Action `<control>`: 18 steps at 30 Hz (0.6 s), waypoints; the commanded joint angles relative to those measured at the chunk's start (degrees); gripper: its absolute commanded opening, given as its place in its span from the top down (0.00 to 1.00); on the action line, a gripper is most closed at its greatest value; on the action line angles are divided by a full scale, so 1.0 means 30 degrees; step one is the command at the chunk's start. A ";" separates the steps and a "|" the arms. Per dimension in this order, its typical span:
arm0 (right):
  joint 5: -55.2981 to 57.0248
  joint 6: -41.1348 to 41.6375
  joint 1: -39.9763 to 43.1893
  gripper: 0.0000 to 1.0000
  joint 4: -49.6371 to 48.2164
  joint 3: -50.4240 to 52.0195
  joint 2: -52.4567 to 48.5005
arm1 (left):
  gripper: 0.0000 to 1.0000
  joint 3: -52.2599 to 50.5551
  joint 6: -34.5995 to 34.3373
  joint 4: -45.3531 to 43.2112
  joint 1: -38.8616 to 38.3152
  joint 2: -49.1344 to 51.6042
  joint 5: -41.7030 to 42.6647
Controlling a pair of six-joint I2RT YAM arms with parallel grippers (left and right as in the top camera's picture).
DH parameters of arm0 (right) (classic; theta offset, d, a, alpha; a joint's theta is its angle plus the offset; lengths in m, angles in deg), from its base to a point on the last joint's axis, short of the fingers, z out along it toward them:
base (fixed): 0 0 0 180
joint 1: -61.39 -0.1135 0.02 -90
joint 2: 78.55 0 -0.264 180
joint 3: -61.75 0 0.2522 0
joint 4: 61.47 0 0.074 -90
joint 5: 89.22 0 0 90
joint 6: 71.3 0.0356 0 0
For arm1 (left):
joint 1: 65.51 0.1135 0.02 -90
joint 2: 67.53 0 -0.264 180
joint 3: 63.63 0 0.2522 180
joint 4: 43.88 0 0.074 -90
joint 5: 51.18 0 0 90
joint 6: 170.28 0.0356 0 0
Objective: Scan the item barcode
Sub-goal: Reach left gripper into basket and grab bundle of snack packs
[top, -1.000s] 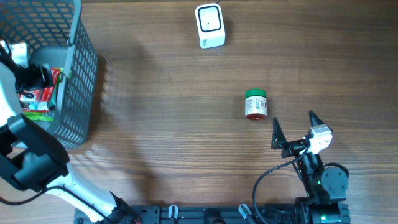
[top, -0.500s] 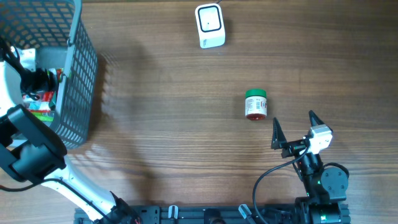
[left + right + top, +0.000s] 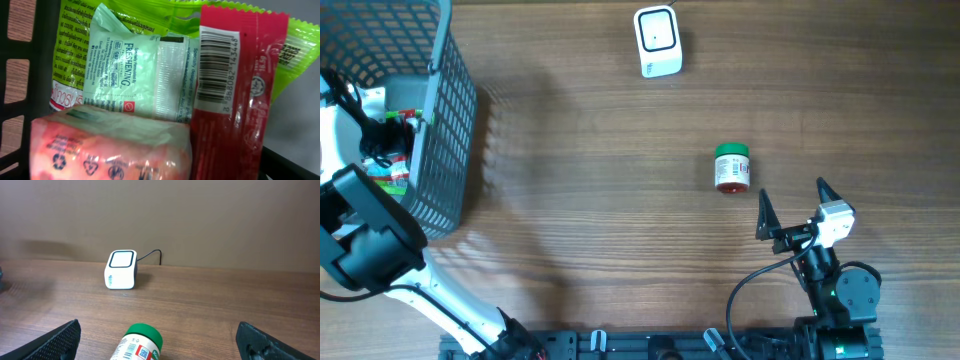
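L gripper [image 3: 380, 140], jaws wide & empty, hangs in basket [image 3: 450, 120] at 9 o'clock overhead: grip red pkt [image 3: 227, 130] below its barcode [image 3: 218, 65], label twd scanner [image 3: 657, 41] at 12; R gripper [image 3: 790, 200] wide, empty, at 5.

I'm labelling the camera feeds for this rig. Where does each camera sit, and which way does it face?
Overhead: above the table, looking straight down on basket, scanner, jar; left arm reaches into the basket, right arm sits bottom right.
Left wrist: inside the basket, close on packets, a red packet showing its barcode; a finger visible at the bottom right corner.
Right wrist: low over the table, facing the scanner past the jar; open fingers at both bottom corners.
Shared: overhead and right wrist both show scanner and jar.
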 commanded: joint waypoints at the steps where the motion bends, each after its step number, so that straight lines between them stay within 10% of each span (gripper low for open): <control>1: 0.0131 -0.0109 -0.0044 0.00 -0.0066 0.0022 0.0138 | 0.00 -0.0211 0.0364 -0.0095 0.0087 0.1093 0.0364; 12: 0.0131 -0.0102 -0.0044 0.00 -0.0066 0.0022 0.0138 | 0.01 -0.0554 0.0364 -0.0036 0.0087 0.2994 0.0219; 18: 0.0131 -0.0102 -0.0044 0.00 -0.0066 0.0022 0.0138 | 0.18 -0.1144 0.0364 -0.0517 0.0087 0.3096 0.0087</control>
